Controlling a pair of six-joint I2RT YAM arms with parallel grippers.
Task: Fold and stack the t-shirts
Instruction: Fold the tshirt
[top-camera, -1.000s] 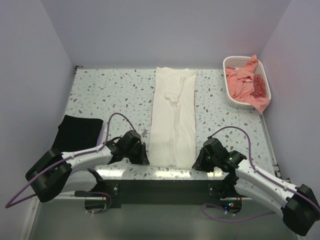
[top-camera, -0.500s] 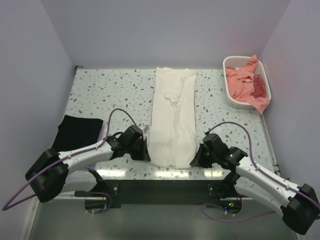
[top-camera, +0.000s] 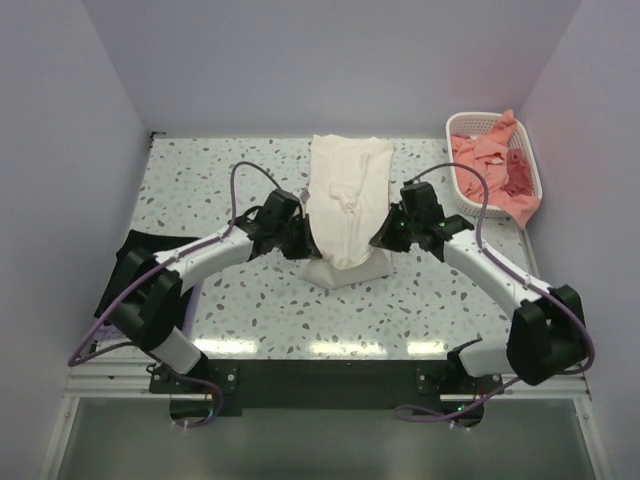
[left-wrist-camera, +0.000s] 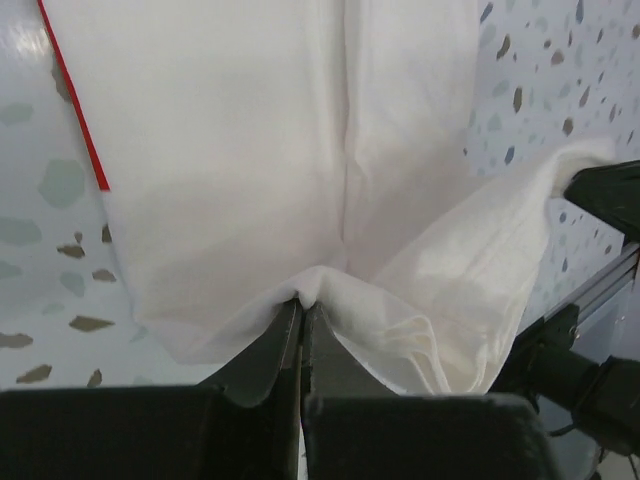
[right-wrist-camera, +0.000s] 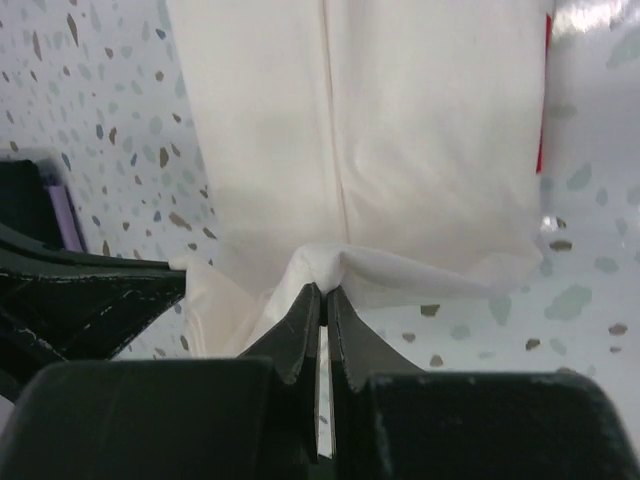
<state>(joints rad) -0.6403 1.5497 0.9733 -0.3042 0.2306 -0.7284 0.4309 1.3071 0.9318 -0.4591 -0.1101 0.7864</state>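
Observation:
The cream-white t-shirt (top-camera: 348, 195) lies folded into a long strip down the table's middle, its near end lifted and doubled back over itself. My left gripper (top-camera: 303, 232) is shut on the near left corner of this shirt (left-wrist-camera: 300, 150). My right gripper (top-camera: 384, 234) is shut on the near right corner (right-wrist-camera: 420, 140). A red edge of its print shows in both wrist views. A black t-shirt (top-camera: 150, 262) lies folded at the left edge, partly under my left arm. Salmon-pink t-shirts (top-camera: 490, 165) are heaped in the basket.
A white lattice basket (top-camera: 462, 190) stands at the far right corner, cloth hanging over its near rim. The speckled table (top-camera: 250, 310) ends at a dark rail along the front. Lavender walls close in left, right and back.
Both grippers have risen from the table's front edge and moved away toward the middle, carrying the cream shirt's near end up and back over the rest of the strip.

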